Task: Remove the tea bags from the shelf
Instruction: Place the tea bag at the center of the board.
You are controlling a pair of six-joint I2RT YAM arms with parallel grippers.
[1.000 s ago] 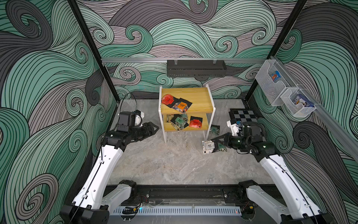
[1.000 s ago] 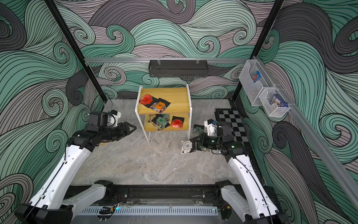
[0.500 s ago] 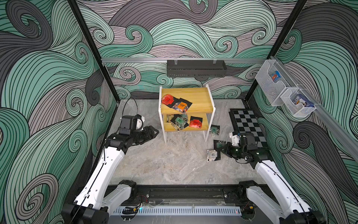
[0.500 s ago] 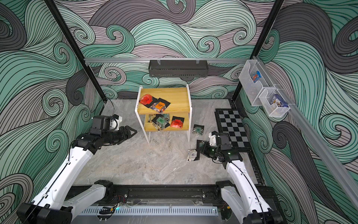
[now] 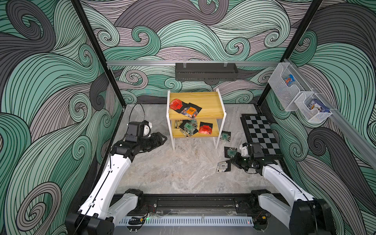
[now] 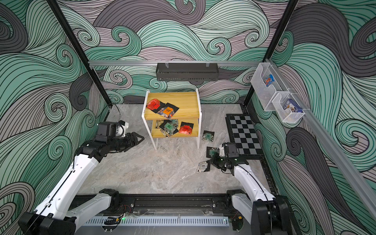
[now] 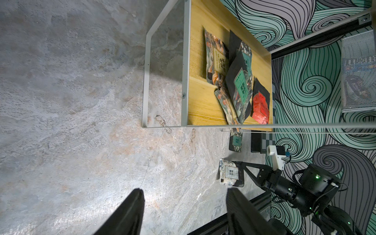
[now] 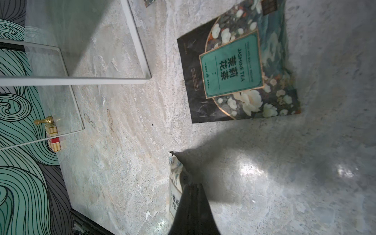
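Note:
The shelf [image 5: 205,99] [image 6: 183,99] stands at the back middle in both top views. Its top board carries a red tea bag [image 5: 176,104] and an orange one [image 5: 192,110]. The lower board [image 7: 201,101] holds a teal bag [image 5: 188,127], a red one [image 5: 205,129] and patterned ones. Two teal tea bags [image 5: 225,136] [image 5: 231,151] lie on the floor right of it. My right gripper [image 5: 232,161] [image 8: 192,185] is shut on the black edge of a white-label tea bag [image 5: 222,166] [image 7: 230,173], low at the floor. My left gripper [image 5: 162,139] [image 7: 185,191] hangs open and empty, left of the shelf.
A chessboard [image 5: 260,132] lies at the right wall. A black tray [image 5: 205,72] hangs on the back wall, and two mesh bins [image 5: 284,89] [image 5: 313,109] on the right rail. A gold chess piece [image 8: 43,121] and small carton [image 8: 54,138] stand beyond the shelf legs.
My right arm has drawn back toward the front and lowered, carrying the white-label tea bag down to the floor. My left gripper has lowered slightly, still open.

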